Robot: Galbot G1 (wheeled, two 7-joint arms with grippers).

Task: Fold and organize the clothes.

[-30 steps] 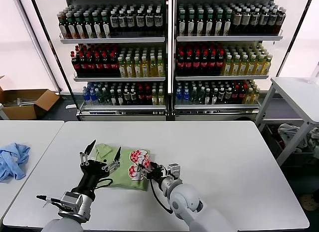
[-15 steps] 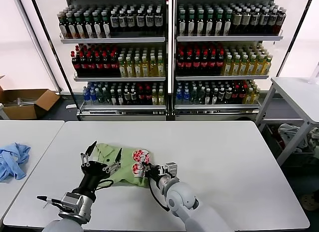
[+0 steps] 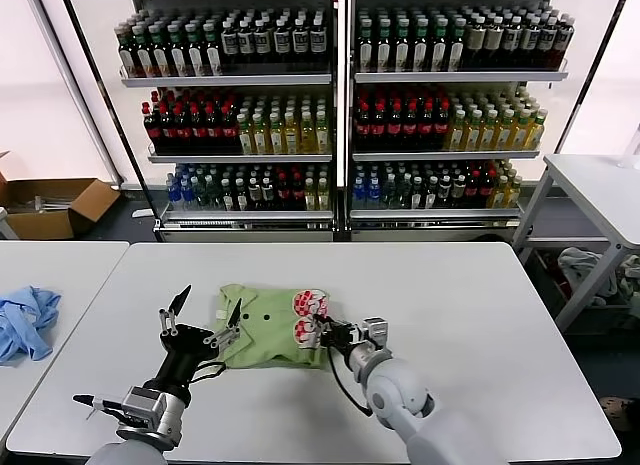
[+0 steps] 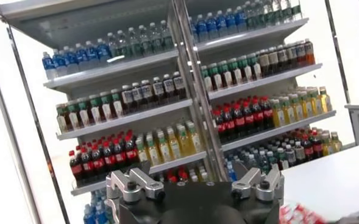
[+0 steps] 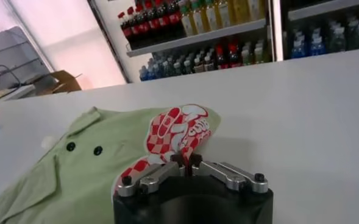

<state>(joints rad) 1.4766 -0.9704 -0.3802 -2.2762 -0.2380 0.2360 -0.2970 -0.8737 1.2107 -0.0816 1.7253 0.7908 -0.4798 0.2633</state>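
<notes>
the head view looks down from above over the desk (image 3: 450, 315) toward the far bottle shelves (image 3: 340, 115). the left wrist view tilts up at those shelves (image 4: 185, 103). the right wrist view skims low across the desk (image 5: 301, 122), sharing both.

White worktop (image 3: 470, 315), head view: the far strip and the far right lie bare and open to approach. The green shirt (image 3: 268, 325) lies left of centre, about midway between the near and far edges. The right gripper (image 3: 322, 330), jaws pinched on the shirt's printed edge, blocks that side; the left gripper (image 3: 205, 317), jaws spread, stands raised at the shirt's left edge. Bottle shelves (image 3: 340, 115) wall off the space beyond the worktop. A second table (image 3: 70, 270) with a blue garment (image 3: 25, 320) adjoins on the left.
</notes>
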